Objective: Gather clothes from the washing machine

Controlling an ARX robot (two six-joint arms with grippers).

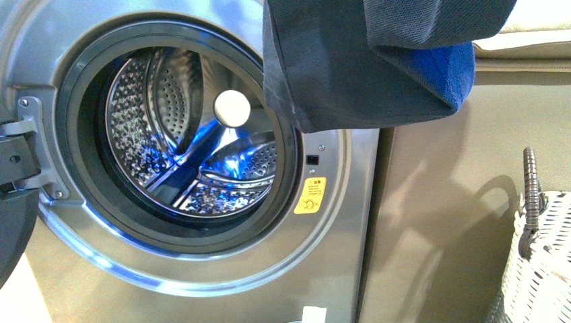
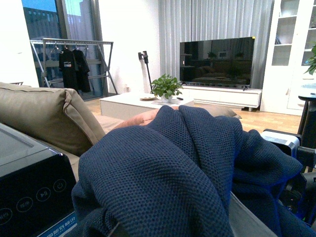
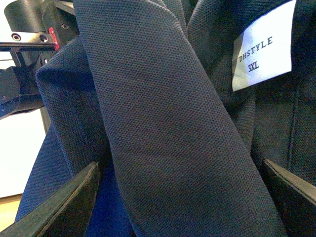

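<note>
The clothes (image 1: pixel 363 60), a dark navy knit garment, hang high in the front view, in front of the upper right of the washing machine (image 1: pixel 202 269). The machine's porthole stands open and its steel drum (image 1: pixel 182 134) holds nothing. In the left wrist view the clothes (image 2: pixel 163 168) drape over my left gripper, which is shut on them and hidden under the fabric. In the right wrist view the clothes (image 3: pixel 163 123) fill the picture, with a white label (image 3: pixel 264 49). My right gripper (image 3: pixel 182 197) is open, its fingers (image 3: pixel 74 202) spread wide with a fold of fabric hanging between them.
The machine's open door (image 1: pixel 13 202) sits at the far left. At the lower right stands a grey-and-white woven basket (image 1: pixel 545 262), with the beige side of a sofa between it and the machine. The machine's black control panel (image 2: pixel 29 197) and a sofa (image 2: pixel 44 113) show beside the left wrist.
</note>
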